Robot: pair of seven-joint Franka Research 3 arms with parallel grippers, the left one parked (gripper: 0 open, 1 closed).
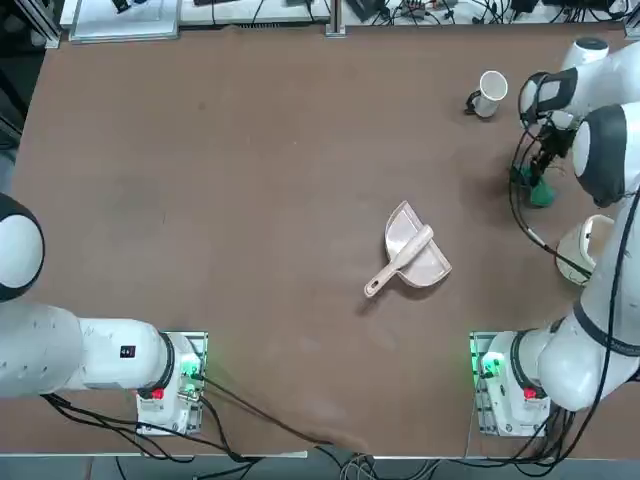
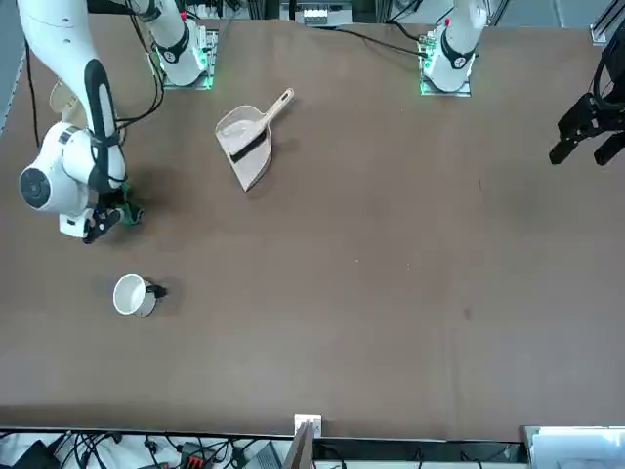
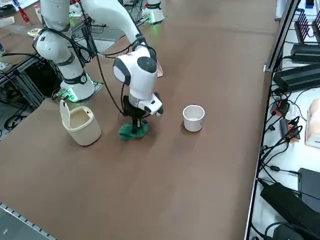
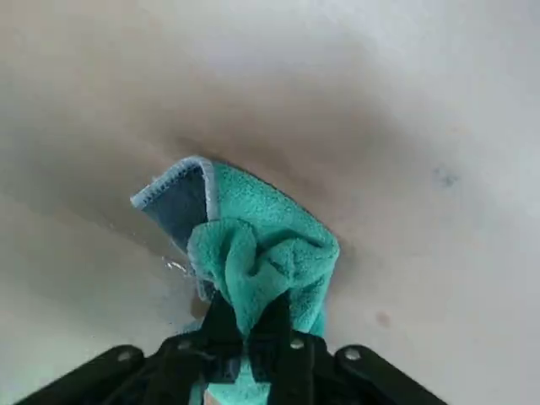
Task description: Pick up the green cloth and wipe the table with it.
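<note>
The green cloth (image 4: 253,245) is a small crumpled wad lying on the brown table (image 1: 250,200) near its right edge. My right gripper (image 4: 247,325) stands slightly tilted over it, its two fingers shut on a fold of the fabric. In the right side view the cloth (image 3: 133,131) spreads on the tabletop under the gripper (image 3: 136,122). From overhead only a bit of the cloth (image 1: 540,194) shows beside the arm, and the gripper (image 1: 541,170) is mostly covered by the wrist. The front view shows the cloth (image 2: 131,214) at the gripper (image 2: 114,219).
A white mug (image 1: 489,94) stands on the far side of the cloth, close by. A cream bin (image 3: 80,124) sits on the near side, beside the arm. The pink dustpan (image 1: 412,255) lies toward the table's middle.
</note>
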